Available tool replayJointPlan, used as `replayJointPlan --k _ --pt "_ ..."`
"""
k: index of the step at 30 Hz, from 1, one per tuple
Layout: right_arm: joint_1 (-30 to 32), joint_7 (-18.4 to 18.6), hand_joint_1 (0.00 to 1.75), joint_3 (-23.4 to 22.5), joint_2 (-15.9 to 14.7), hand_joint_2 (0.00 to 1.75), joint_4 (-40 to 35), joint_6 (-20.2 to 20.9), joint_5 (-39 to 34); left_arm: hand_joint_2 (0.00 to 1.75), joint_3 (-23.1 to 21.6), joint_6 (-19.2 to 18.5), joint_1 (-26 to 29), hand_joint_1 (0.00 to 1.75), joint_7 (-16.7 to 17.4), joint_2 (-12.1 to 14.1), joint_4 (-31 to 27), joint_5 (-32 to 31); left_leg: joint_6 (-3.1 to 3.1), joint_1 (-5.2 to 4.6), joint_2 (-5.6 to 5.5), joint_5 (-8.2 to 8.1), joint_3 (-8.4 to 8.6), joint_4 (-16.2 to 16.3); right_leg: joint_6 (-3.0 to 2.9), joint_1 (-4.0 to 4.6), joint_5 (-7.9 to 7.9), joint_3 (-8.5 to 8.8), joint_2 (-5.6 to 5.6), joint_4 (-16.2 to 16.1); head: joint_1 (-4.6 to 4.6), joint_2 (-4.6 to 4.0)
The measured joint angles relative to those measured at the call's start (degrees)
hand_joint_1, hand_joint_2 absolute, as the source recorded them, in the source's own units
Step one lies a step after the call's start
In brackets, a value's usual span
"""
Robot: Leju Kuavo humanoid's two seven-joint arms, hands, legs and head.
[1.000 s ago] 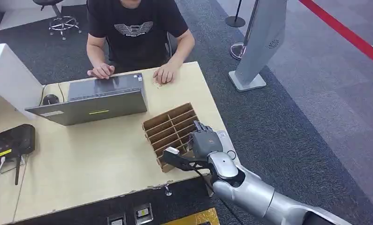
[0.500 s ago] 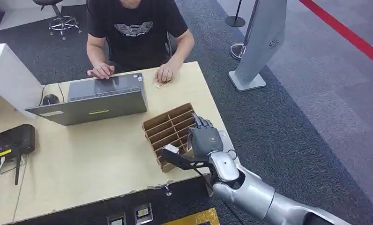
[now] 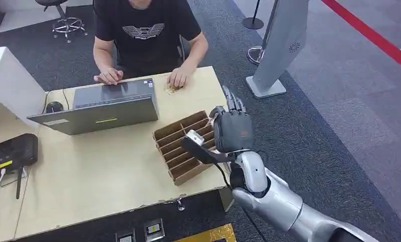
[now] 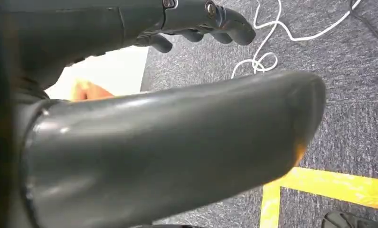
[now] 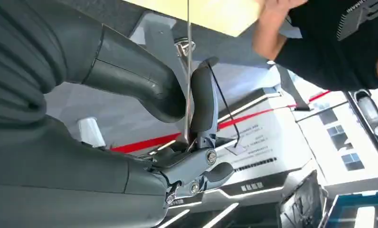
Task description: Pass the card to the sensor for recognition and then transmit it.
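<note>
The card shows edge-on in my right wrist view, a thin pale sliver running up the middle of the frame, pinched between my thick grey thumb and a darker finger. Its face is turned away, so I cannot tell any print on it. In the head view my right hand sits right of centre, raised above the right end of the cardboard slotted rack, fingers pointing toward the top of the frame; the card itself I cannot make out there. My left hand hangs over grey carpet at the top of its wrist view, fingers loosely curled, holding nothing.

The rack stands on the tan table, lower centre. An open laptop lies left of it, with a person seated behind at the top. A black device sits at the left edge. A grey floor stand rises at upper right.
</note>
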Motion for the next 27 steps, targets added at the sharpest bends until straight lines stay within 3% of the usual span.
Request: replayJointPlan --k 4,8,14,22,27 --pt "-0.3 -1.0 1.75 -0.8 0.5 1.75 -0.2 -2.7 0.2 0.00 -0.5 0.0 -0.1 0.00 0.0 0.0 0.0 0.2 0.00 0.00 0.00 0.00 0.00 0.0 0.00 0.00 0.00 0.01 0.00 0.0 0.00 0.00" --pt "-0.4 -7.4 1.75 -2.4 2.7 1.75 -0.2 -4.1 -2.0 0.00 -1.0 0.0 -0.5 0.00 0.7 0.0 0.0 0.1 0.00 0.00 0.00 0.00 0.00 0.0 0.00 0.00 0.00 0.01 0.00 0.0 0.00 0.00" --pt "-1.5 -21.3 1.75 -7.9 10.6 1.75 2.0 -4.3 -6.4 0.00 -2.8 0.4 -1.6 0.00 2.6 -0.2 0.0 -0.6 -0.01 0.02 0.00 0.01 -0.01 0.0 0.00 0.03 0.00 0.01 0.00 0.0 0.00 0.00" --pt "-6.7 -29.7 1.75 -15.1 21.0 1.75 9.7 -4.3 -6.3 0.00 -5.3 0.8 -2.8 0.00 3.6 -0.4 0.0 -1.9 -0.04 0.03 0.00 0.04 -0.01 0.0 -0.04 0.04 0.03 0.02 -0.01 0.0 0.00 0.00" --pt "-9.4 -32.2 1.75 -19.4 25.9 1.75 15.2 -4.3 -5.6 0.00 -6.6 0.8 -3.5 0.00 4.1 -0.4 -0.1 -2.8 -0.04 0.03 0.00 0.04 -0.01 0.0 -0.04 0.04 0.03 0.01 0.00 0.0 0.02 0.00"
